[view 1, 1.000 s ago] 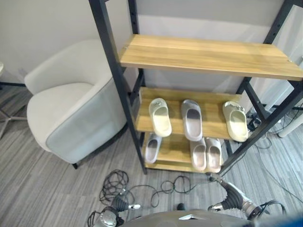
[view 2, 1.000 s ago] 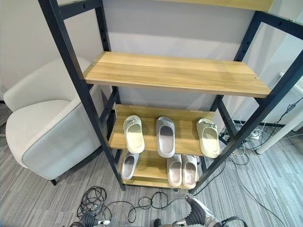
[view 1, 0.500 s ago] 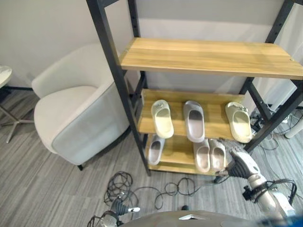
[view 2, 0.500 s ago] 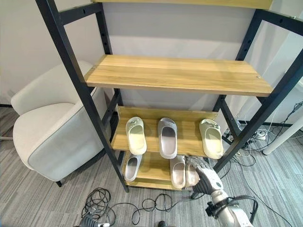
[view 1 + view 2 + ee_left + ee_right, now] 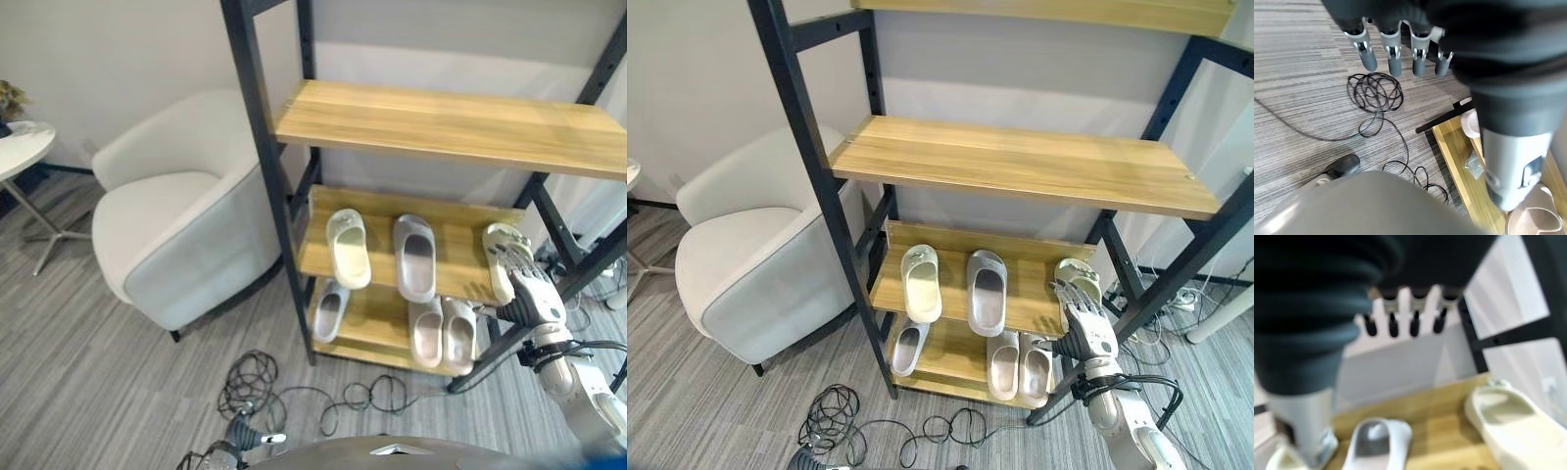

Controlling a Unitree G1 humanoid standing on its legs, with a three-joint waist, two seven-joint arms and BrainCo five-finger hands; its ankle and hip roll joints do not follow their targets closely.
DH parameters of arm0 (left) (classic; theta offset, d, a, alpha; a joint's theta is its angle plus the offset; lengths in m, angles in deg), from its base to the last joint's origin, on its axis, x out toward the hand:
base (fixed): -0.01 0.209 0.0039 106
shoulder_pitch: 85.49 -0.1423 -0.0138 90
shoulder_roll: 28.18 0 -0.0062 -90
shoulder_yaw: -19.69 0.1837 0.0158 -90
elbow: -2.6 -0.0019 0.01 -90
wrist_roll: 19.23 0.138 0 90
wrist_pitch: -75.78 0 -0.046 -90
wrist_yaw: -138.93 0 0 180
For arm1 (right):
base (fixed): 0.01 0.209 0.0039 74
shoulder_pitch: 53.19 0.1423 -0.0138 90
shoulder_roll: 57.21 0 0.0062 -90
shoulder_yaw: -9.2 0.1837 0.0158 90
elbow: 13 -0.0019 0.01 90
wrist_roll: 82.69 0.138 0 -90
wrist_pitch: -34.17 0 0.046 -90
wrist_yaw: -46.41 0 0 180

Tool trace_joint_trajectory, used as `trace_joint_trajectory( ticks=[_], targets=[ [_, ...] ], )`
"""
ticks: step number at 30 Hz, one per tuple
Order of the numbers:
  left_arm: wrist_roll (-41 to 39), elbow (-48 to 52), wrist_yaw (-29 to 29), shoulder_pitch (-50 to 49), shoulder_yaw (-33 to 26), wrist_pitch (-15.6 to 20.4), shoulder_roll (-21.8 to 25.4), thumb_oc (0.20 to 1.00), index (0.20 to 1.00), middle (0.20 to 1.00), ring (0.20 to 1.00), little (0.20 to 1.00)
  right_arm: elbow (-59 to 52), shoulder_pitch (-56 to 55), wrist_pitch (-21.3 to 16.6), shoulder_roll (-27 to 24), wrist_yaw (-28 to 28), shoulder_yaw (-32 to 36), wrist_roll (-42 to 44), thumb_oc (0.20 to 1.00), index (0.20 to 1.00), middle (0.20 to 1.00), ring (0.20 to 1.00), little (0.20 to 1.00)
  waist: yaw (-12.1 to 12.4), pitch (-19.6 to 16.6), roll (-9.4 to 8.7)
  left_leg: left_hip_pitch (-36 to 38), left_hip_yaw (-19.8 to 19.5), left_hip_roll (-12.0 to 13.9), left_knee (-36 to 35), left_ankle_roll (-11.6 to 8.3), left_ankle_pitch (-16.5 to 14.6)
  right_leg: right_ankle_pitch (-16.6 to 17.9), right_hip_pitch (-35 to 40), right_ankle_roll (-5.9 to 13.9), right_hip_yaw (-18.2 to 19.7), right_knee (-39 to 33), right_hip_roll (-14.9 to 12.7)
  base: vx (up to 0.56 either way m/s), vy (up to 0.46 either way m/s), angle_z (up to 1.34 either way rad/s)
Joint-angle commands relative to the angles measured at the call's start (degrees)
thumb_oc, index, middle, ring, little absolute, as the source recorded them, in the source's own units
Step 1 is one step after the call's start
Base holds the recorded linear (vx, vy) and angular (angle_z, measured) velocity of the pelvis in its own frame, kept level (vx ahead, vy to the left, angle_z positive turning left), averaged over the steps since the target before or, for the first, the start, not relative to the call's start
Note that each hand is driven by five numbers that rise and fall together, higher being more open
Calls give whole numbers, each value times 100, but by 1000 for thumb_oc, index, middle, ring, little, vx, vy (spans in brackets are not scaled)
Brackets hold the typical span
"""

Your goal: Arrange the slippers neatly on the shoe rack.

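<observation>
The shoe rack's middle shelf (image 5: 460,284) carries a cream slipper (image 5: 348,247), a grey slipper (image 5: 415,257) and, at its right end, a second cream slipper (image 5: 498,250). On the bottom shelf lie a single grey slipper (image 5: 331,310) and a pink pair (image 5: 443,335). My right hand (image 5: 526,286) is raised in front of the right cream slipper (image 5: 1508,421) with its fingers (image 5: 1393,324) straight and apart from it, holding nothing. My left hand (image 5: 1400,29) hangs low over the floor, its fingers straight and empty.
A white armchair (image 5: 176,230) stands left of the rack. A small round table (image 5: 18,147) is at the far left. Black cables (image 5: 250,384) coil on the grey floor in front. The rack's black post (image 5: 269,186) frames its left side, and the upper wooden shelf (image 5: 441,122) is bare.
The view has shifted to the left. My right hand has risen from floor level by the bottom shelf to the right cream slipper on the middle shelf. The slippers have not moved.
</observation>
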Motion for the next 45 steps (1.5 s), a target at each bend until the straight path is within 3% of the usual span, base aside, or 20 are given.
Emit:
trace_joint_trajectory(
  ticks=[1, 22, 34, 45],
  targets=[
    [196, -184, 8, 189, 113, 99, 3, 1000, 1000, 1000, 1000, 1000, -62, 569, -46, -106, 193, 118, 333, 1000, 1000, 1000, 1000, 1000, 221, 177, -70, -530, -118, -129, 861, 160, -492, -605, -105, 467, -346, 761, -375, 19, -4, 7],
    [-320, 189, 19, 256, 76, 157, 301, 1000, 1000, 1000, 1000, 1000, 1086, 1929, 190, -403, 259, -265, 1010, 1000, 1000, 1000, 1000, 1000, 489, 566, -75, -955, -357, -219, 880, 153, -458, -617, -310, 454, -593, 691, -443, 0, -1, 7],
    [-675, 317, -106, 508, 126, 237, 430, 1000, 1000, 1000, 1000, 1000, 1629, 2925, 311, -570, 410, -520, 1327, 1000, 1000, 1000, 1000, 1000, 582, 941, 29, -1812, -483, -349, 974, 145, -247, -430, -1060, 457, -658, 763, -555, -73, 8, 9],
    [-941, 456, -286, 721, 121, 247, 441, 1000, 1000, 1000, 1000, 1000, 2003, 3506, 666, -465, 935, -260, 1461, 1000, 1000, 1000, 1000, 1000, 624, 1175, 107, -2239, -541, -442, 1057, 134, -172, -398, -1451, 446, -661, 887, -596, -15, 7, 5]
  ],
)
